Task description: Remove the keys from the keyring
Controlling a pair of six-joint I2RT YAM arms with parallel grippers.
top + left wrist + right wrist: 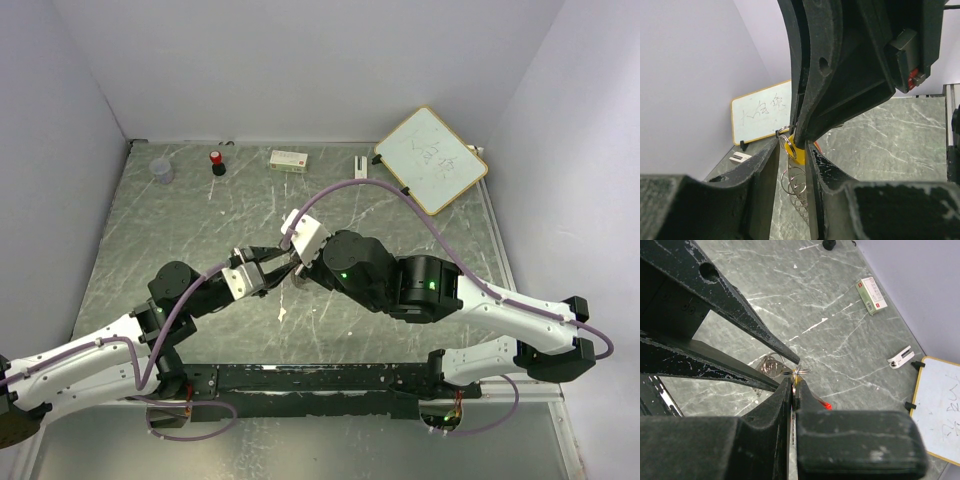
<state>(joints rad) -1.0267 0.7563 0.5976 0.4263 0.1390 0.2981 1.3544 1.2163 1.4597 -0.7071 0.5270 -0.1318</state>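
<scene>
The small yellow-headed key (pixel 794 149) sits at the middle of the grey marbled tabletop (pixel 200 220), raised above it. The left arm's fingers (pixel 765 165) are narrow and partly open about it. The thin silvery metal keyring (pixel 795 182) hangs below in coils, its long axis pointing down. The right arm's fingers (pixel 775 405) meet it from the opposite side, pressed to a slit seemingly on its small top loop. The narrow bright-red key (pixel 827 405) pokes out just beside them.
</scene>
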